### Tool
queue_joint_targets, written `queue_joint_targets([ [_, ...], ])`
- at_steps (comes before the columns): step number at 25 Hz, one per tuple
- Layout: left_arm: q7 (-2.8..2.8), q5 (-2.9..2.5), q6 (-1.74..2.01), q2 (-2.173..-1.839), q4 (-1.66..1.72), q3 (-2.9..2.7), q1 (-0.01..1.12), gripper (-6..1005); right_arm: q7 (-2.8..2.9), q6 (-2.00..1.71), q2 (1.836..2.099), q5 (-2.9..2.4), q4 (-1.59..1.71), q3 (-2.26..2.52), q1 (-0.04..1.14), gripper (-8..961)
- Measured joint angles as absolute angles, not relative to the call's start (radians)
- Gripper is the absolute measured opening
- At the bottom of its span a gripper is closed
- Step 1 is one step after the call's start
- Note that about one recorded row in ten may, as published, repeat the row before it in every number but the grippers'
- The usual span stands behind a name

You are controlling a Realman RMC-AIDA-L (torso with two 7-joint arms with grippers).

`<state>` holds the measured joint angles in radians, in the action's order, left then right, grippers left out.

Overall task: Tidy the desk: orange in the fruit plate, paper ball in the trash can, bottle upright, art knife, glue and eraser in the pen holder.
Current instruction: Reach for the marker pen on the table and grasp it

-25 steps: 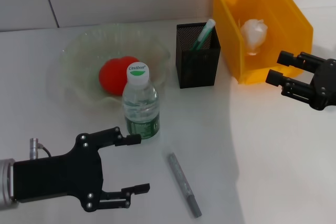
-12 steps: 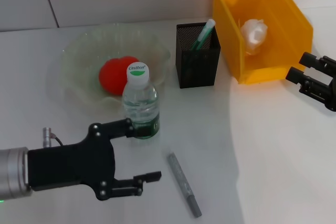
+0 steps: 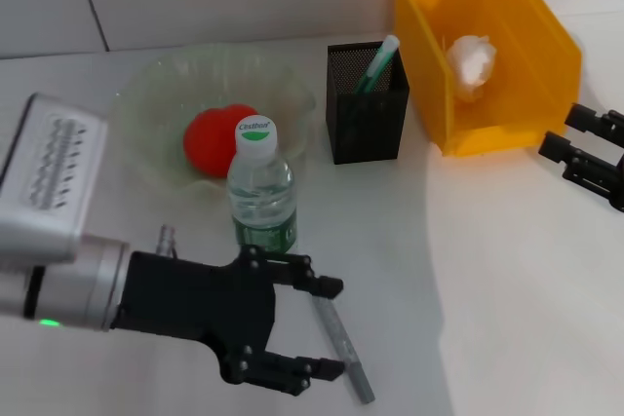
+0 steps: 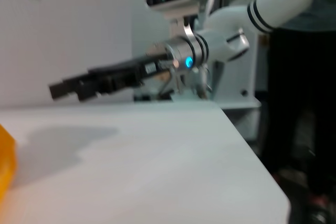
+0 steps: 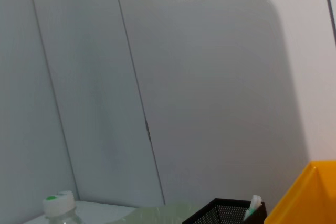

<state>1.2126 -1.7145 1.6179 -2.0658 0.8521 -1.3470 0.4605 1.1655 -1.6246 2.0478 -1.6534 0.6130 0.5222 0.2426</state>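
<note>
While left gripper [image 3: 330, 328] gapes, grey art knife [image 3: 341, 342] on the table below its fingers

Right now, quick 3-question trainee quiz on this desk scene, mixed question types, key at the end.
1. True or false: the crumpled white paper ball lies inside the yellow-orange plastic trash can.
2. Which item sits in the pale-green glass fruit plate? A) red-orange orange B) grey art knife C) clear plastic bottle
3. Fill in: the left gripper, open, hovers high above the ___ lying on the table.

Key: 1 true. 2 A. 3 art knife. The bottle stands upright in front of the plate; the right gripper waits beside the trash can.
</note>
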Motion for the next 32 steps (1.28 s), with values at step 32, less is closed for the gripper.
queue_joint_targets([
  [32, 1.326, -2.443, 1.519, -2.080, 1.491, -2.006, 0.727, 736, 1.201, -1.703, 2.041, -1.657, 0.542, 0.518, 0.193, 649],
])
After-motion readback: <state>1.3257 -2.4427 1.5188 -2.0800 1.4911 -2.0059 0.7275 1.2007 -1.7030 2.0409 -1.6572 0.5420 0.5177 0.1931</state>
